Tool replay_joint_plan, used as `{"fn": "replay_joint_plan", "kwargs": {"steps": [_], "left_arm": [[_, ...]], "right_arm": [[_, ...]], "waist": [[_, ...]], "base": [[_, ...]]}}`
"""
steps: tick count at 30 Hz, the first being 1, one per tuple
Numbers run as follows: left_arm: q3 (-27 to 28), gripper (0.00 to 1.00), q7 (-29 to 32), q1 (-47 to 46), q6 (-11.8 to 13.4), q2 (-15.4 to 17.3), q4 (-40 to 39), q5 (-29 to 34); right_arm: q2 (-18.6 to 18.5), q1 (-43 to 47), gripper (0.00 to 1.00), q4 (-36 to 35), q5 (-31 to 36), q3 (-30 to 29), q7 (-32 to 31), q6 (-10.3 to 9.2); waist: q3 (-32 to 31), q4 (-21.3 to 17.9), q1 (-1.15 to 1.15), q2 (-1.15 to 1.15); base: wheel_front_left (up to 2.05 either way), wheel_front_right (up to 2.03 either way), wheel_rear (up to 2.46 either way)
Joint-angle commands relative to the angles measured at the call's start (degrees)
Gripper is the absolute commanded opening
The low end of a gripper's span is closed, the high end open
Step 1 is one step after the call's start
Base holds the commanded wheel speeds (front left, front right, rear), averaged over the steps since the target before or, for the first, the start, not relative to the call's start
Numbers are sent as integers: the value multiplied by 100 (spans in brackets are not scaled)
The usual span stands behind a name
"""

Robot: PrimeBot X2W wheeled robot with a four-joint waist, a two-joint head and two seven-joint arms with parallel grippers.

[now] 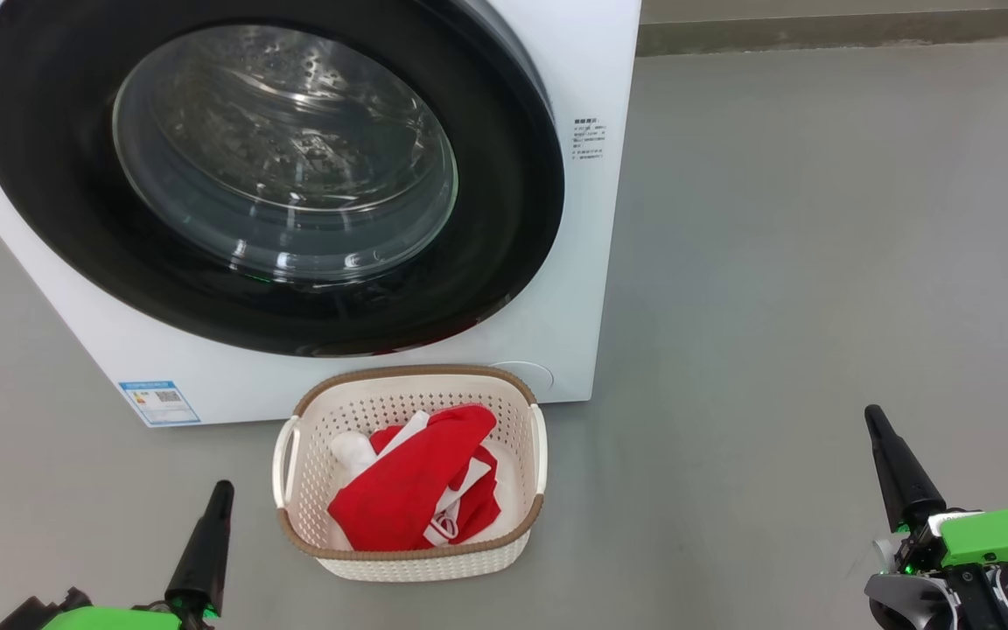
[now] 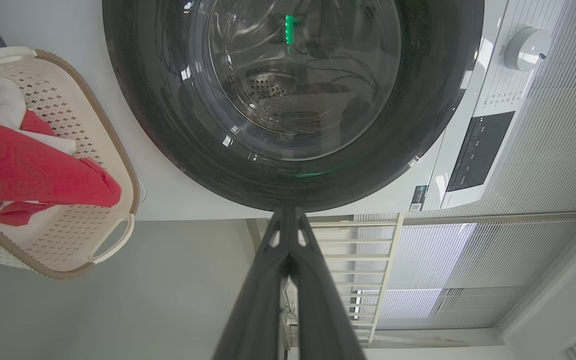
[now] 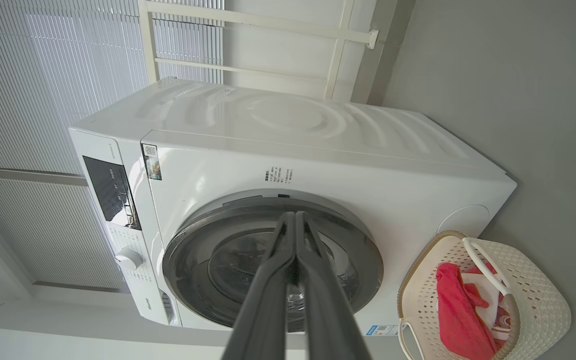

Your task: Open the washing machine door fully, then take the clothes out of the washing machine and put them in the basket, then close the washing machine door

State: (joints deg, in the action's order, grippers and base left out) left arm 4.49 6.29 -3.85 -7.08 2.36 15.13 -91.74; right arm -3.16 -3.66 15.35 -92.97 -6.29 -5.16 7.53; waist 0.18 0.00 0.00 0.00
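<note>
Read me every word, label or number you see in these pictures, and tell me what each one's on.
Nothing reads clearly.
Printed lines on the washing machine front: too small.
Blue sticker, lower front: too small.
Control panel labels: blurred.
Dial markings: too small.
Code sticker beside the panel: too small.

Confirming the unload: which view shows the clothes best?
Head view: it looks down on the clothes, all inside the basket. Left wrist view crops them at its edge; right wrist view shows them partly behind a handle.
</note>
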Motion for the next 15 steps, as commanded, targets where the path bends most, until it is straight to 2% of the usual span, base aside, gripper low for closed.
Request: {"fn": "replay_joint_plan", "kwargs": {"steps": [1, 15], "left_arm": [[206, 0, 22, -235, -41, 52, -107, -40], [205, 0, 21, -235, -41, 52, -107, -41]], "right_arm": [[-66, -241, 0, -140, -27, 107, -29, -4], [-51, -243, 0, -139, -8, 84, -47, -4]], "waist": [[0, 0, 0, 0], [0, 0, 0, 0]], "base": [[0, 0, 0], [0, 0, 0]]}}
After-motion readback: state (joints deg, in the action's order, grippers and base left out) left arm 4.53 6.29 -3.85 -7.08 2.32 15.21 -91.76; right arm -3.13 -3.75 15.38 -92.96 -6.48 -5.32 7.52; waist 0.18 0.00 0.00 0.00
